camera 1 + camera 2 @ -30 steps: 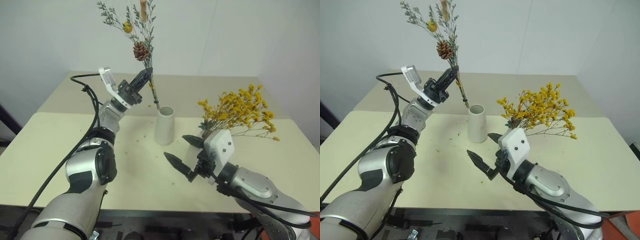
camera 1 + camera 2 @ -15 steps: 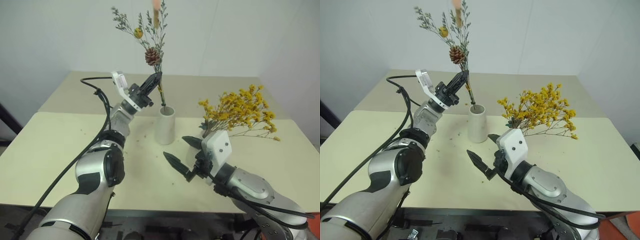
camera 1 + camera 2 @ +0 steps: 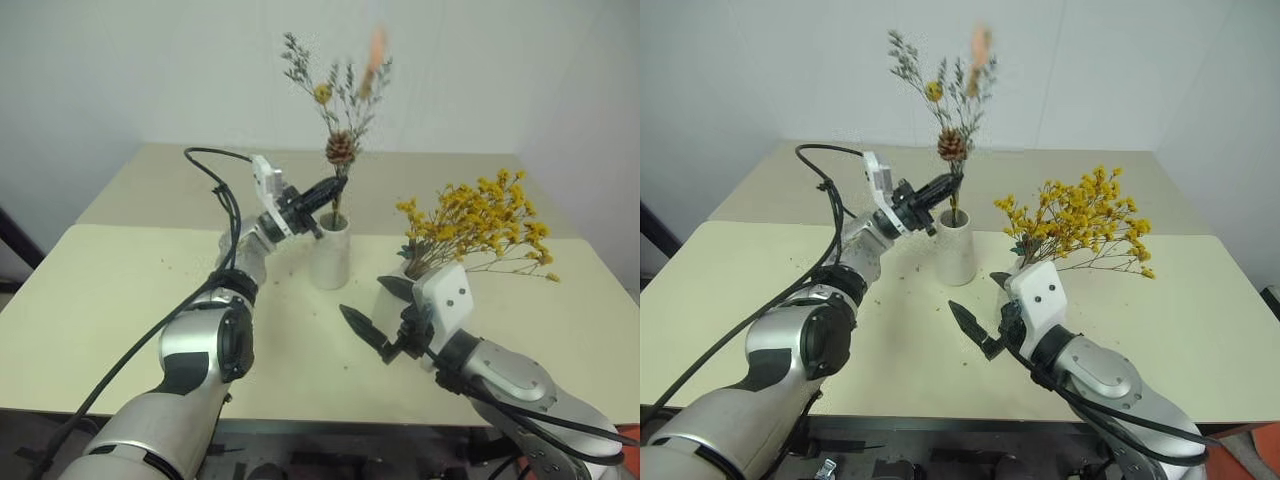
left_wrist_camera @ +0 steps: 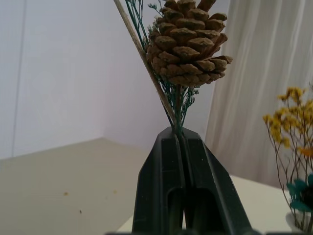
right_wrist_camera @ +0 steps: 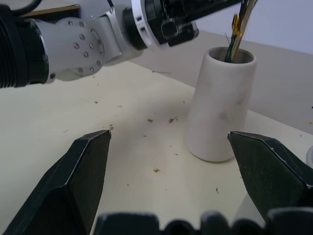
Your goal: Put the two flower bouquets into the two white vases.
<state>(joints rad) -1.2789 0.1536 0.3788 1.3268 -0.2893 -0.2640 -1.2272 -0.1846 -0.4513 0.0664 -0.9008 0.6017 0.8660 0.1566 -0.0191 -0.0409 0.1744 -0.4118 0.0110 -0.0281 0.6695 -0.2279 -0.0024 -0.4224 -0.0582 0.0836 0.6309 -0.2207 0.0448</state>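
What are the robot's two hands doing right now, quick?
Left gripper: shut on the sprig, its stem ends inside the tall vase.
Right gripper: open, holding nothing.

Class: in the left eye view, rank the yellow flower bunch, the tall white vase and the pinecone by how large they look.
1. Yellow flower bunch, the widest spread.
2. Tall white vase.
3. Pinecone, clearly smallest.
All stand at a similar depth, so the order seems safe.
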